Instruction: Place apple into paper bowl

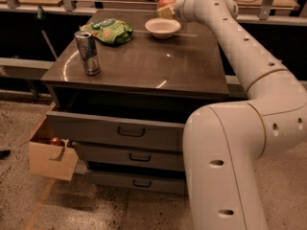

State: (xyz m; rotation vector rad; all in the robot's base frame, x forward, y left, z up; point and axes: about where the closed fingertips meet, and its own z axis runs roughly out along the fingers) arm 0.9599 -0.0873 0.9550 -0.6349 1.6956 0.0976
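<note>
The white paper bowl (163,28) stands empty at the far side of the dark cabinet top (144,61). My gripper (166,6) is at the end of the white arm, just above and behind the bowl's far rim. It is opening on the red-orange apple (166,0), which hangs a little above the bowl.
A green snack bag (109,31) lies left of the bowl. A silver drink can (88,52) stands at the left front of the top. A cardboard box (50,152) with a small dark red fruit (57,142) sits on the floor at lower left. My arm's large lower segment fills the right foreground.
</note>
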